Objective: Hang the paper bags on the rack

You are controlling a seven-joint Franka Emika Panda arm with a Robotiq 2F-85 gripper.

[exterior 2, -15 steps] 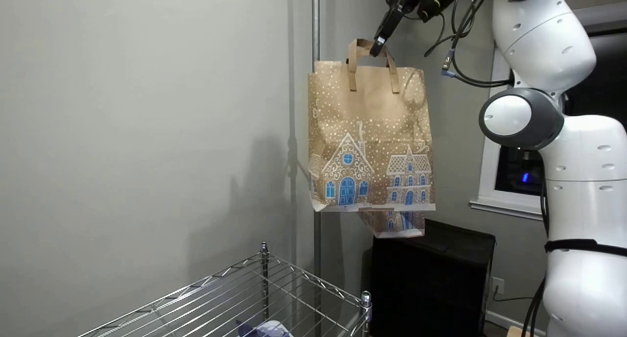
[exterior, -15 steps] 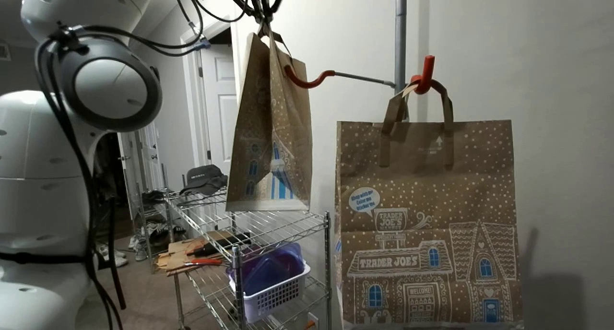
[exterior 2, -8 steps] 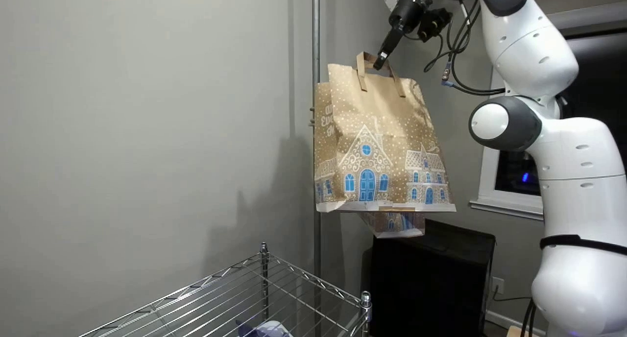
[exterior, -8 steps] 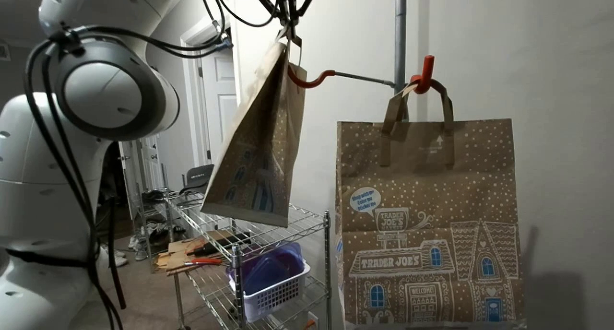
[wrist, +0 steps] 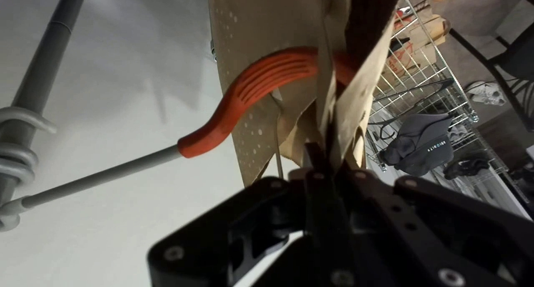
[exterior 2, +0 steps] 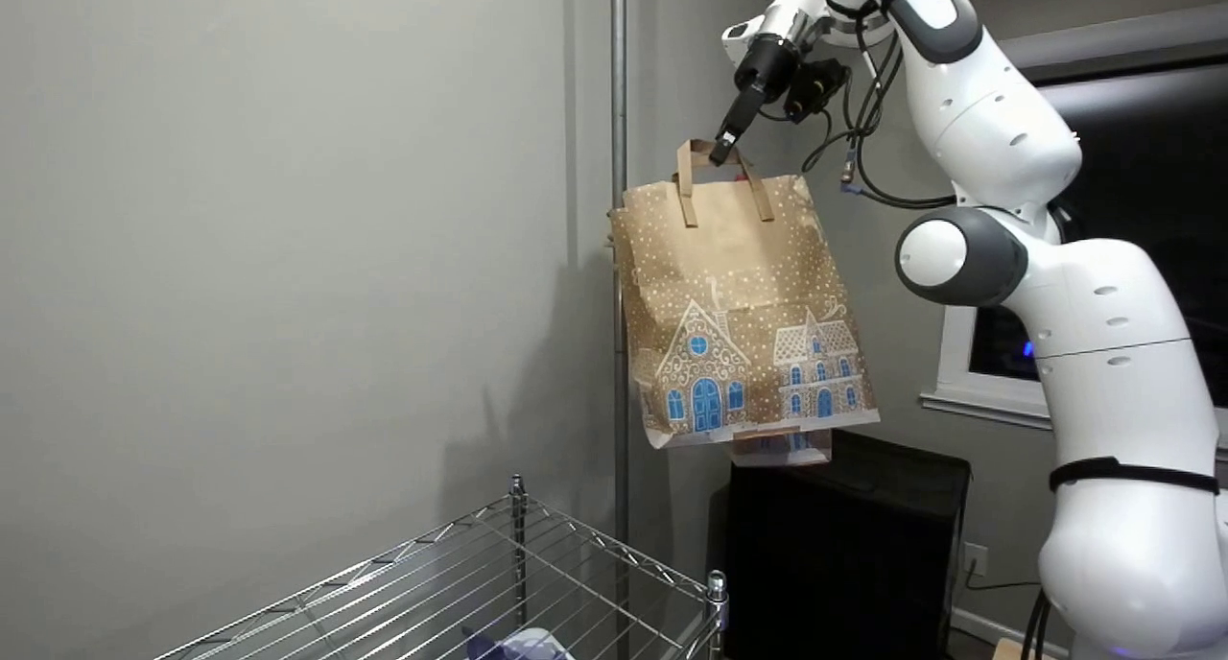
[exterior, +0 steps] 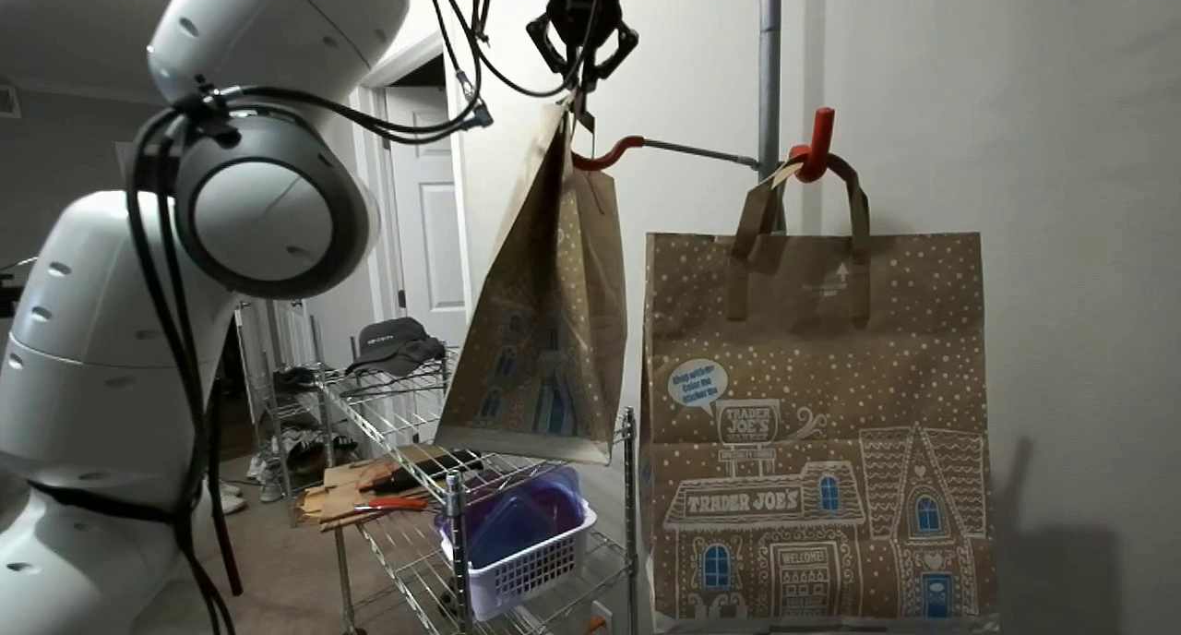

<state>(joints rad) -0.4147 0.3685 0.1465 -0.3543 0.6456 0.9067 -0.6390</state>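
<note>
My gripper (exterior: 583, 86) is shut on a handle of a brown paper bag (exterior: 590, 321), which hangs tilted below it; the same bag (exterior 2: 739, 295) shows its blue-and-white houses in an exterior view. The rack's grey pole (exterior: 769, 63) carries a red-orange hook arm (exterior: 616, 155) that reaches to the held bag's top. In the wrist view this hook (wrist: 258, 80) passes behind a strip of the bag near the opening; its tip is hidden, and I cannot tell whether it is inside a handle loop. Another paper bag (exterior: 817, 367) hangs by its handles on another red hook (exterior: 819, 146).
A wire shelving cart (exterior: 517, 437) stands below the held bag, with a white-and-purple basket (exterior: 530, 561) and a dark cap (exterior: 397, 344) on it. A black box-like object (exterior 2: 844, 545) stands behind the bags. A wall is behind the pole.
The gripper and held bag have moved right and down in an exterior view, and down with a slight shift left at the end elsewhere. The bag has swung and tilted. The hung bag stays put.
</note>
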